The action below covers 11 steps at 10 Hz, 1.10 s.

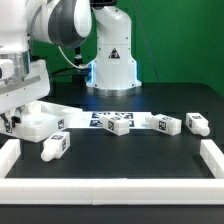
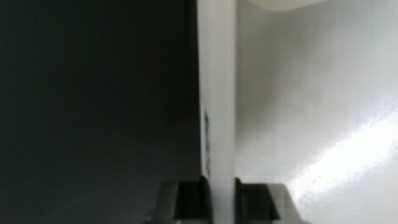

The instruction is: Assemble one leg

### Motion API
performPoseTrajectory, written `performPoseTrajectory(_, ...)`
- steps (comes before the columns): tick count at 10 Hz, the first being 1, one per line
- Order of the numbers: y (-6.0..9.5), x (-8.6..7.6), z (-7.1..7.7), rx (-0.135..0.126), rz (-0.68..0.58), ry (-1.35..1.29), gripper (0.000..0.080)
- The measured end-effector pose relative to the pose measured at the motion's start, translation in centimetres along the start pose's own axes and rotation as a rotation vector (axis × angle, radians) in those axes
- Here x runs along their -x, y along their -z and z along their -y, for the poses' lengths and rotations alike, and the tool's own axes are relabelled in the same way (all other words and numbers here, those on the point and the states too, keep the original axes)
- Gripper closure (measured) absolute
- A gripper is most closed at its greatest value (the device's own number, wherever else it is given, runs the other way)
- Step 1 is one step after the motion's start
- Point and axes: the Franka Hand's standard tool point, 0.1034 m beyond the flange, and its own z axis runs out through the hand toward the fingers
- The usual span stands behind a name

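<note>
My gripper (image 1: 17, 108) is at the exterior view's left, shut on the rim of the big flat white tabletop (image 1: 45, 118). In the wrist view the two dark fingers (image 2: 183, 203) clamp the tabletop's thin white edge (image 2: 217, 110), with its flat face (image 2: 320, 120) on one side and the dark table on the other. Several short white legs with tags lie loose on the table. One leg (image 1: 54, 146) is just in front of the tabletop, and three more (image 1: 120, 126) (image 1: 166, 124) (image 1: 197, 123) lie in a row toward the exterior view's right.
The marker board (image 1: 100, 116) lies flat behind the middle leg. A low white frame (image 1: 110, 190) borders the table at the front and both sides. The arm's white base (image 1: 112, 55) stands at the back centre.
</note>
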Motion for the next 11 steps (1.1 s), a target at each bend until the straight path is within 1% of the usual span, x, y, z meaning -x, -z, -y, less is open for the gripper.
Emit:
performPoseTrajectory(1, 1.5, -0.1, -0.1, 0.009, -0.009, -0.087, 0.0747)
performPoseTrajectory(2, 3.3, -1.0, 0.0, 0.021, -0.02, -0.172, 0.0747)
performPoseTrajectory(3, 5.0, -2.2, 0.3, 0.014, -0.028, -0.259, 0.0747)
performPoseTrajectory(4, 6.1, -4.0, 0.4, -0.018, -0.015, -0.397, 0.0747)
performPoseTrajectory(5, 7.5, -6.6, -0.2, -0.028, 0.0, -0.445, 0.0747)
performPoseTrajectory(6, 8.8, -9.6, -1.1, -0.021, 0.003, -0.519, 0.0747)
performPoseTrajectory(7, 9.7, -12.6, -1.9, -0.011, 0.004, -0.606, 0.0747)
performPoseTrajectory(8, 10.7, -15.7, -3.0, 0.003, 0.002, -0.682, 0.0747)
performPoseTrajectory(9, 11.5, -18.0, -4.5, 0.022, -0.003, -0.731, 0.0747)
performPoseTrajectory(10, 11.8, -20.1, -6.1, 0.043, -0.01, -0.805, 0.0747)
performPoseTrajectory(11, 11.4, -21.5, -7.0, 0.056, -0.01, -0.833, 0.0747)
